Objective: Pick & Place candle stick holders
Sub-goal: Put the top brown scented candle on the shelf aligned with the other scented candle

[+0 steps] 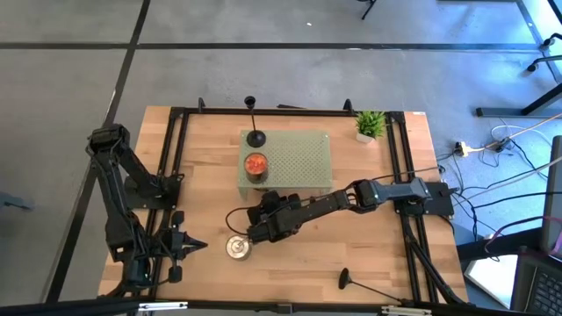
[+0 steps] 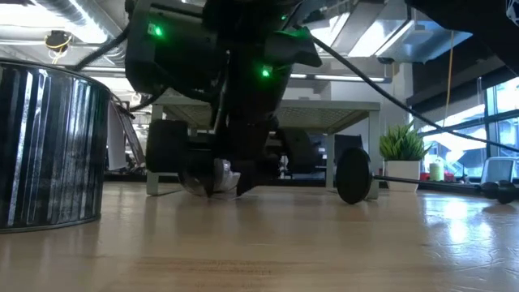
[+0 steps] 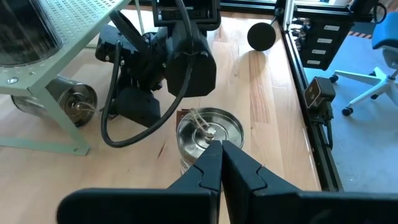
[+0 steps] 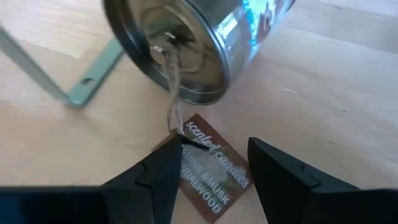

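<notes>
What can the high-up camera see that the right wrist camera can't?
Only the high view: a black metal candle stick holder standing on the pale green perforated stand, another black holder lying on the wooden table, the orange tin can, the silver tin can standing on the table, the small green potted plant and the waiting left gripper.
Only the right wrist view: another silver tin can, lying down, and the brown paper tag tied to it, reading "scented candles".
Both: the open right gripper, the table and some of the stand.
</notes>
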Controlling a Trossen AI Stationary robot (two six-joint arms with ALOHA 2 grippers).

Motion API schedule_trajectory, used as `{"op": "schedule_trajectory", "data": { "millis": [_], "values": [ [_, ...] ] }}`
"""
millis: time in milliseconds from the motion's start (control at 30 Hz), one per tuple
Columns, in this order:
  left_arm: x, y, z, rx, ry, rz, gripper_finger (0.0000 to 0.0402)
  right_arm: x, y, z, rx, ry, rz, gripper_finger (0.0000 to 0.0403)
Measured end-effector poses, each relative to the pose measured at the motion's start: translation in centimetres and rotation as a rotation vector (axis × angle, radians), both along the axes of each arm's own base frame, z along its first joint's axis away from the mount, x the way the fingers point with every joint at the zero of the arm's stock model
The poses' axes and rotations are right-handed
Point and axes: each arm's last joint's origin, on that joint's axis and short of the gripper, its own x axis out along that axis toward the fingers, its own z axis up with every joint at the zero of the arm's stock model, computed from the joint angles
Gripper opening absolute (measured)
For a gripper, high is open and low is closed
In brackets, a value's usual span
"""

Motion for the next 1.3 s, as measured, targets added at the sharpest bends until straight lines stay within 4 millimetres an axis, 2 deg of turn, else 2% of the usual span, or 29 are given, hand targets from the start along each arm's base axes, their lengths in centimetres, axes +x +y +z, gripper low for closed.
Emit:
{"op": "schedule_trajectory", "data": {
  "millis": [167,1300],
  "values": [
    [0.0,0.0,0.0,0.000,0.001,-0.001,0.0002,0.7,0.1,0.2,0.004,-0.037,0.035,0.0188],
    [0.0,0.0,0.0,0.033,0.013,-0.021,0.0002,2.2,0.0,1.0,-0.146,-0.184,0.047,0.0188]
  ]
}}
